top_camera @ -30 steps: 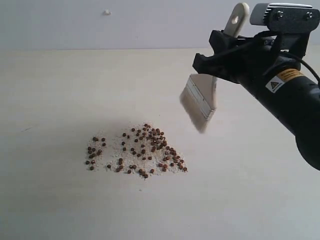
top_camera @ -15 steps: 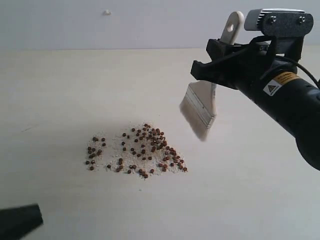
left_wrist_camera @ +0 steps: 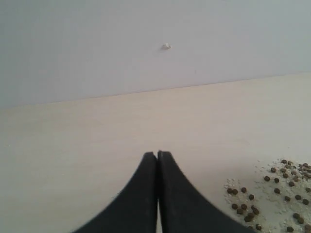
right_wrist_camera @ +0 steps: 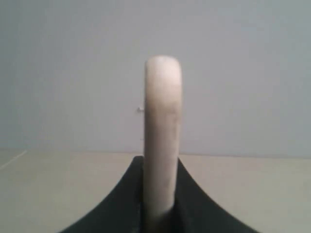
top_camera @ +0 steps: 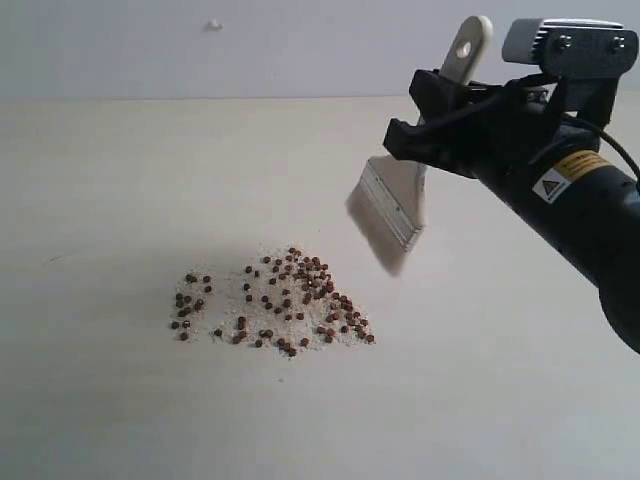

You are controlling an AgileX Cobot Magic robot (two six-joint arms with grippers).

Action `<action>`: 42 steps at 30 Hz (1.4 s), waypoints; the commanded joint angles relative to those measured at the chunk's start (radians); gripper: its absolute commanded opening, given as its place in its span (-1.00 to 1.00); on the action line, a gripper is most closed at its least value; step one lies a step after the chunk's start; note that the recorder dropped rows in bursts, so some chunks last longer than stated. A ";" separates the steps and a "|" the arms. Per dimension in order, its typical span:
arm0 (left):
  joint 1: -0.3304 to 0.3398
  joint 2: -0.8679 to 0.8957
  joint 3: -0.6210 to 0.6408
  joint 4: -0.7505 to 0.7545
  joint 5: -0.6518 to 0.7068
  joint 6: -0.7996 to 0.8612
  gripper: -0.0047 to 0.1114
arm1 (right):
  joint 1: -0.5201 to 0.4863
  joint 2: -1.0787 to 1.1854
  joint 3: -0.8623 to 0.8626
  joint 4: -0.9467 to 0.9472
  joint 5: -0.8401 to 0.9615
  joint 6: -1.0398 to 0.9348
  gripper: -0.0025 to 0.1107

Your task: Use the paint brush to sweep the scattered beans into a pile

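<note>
Pale bench (top_camera: 120,180) fills the scene. Black right gripper (top_camera: 420,112) clamps the pale wooden handle of the wide flat paint brush (top_camera: 397,197), off-white bristles tilted down, just right and far of the reddish-brown beans (top_camera: 290,300), loosely clustered mid-bench among whitish crumbs. Black left gripper (left_wrist_camera: 157,160) sits pinched together, empty.

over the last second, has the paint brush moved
Yes, slightly: the paint brush has swung its bristle end left, nearer the pile, which has stayed put.
</note>
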State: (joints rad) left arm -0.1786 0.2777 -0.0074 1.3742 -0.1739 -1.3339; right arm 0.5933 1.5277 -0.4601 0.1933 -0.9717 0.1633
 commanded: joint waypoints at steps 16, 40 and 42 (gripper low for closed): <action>-0.014 -0.209 -0.004 0.005 -0.003 0.005 -0.92 | 0.000 -0.007 0.017 -0.124 -0.056 0.111 -0.96; 0.010 -0.278 -0.002 0.005 -0.012 0.005 -0.92 | 0.387 0.154 -0.223 0.435 -0.019 -0.057 -0.96; 0.010 -0.278 -0.002 0.005 -0.012 0.005 -0.92 | 0.437 0.192 -0.276 0.558 -0.041 -0.142 -0.96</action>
State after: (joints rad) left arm -0.1704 0.0065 -0.0074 1.3778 -0.1841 -1.3315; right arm 0.9719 1.6785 -0.6729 0.5944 -0.9876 0.1405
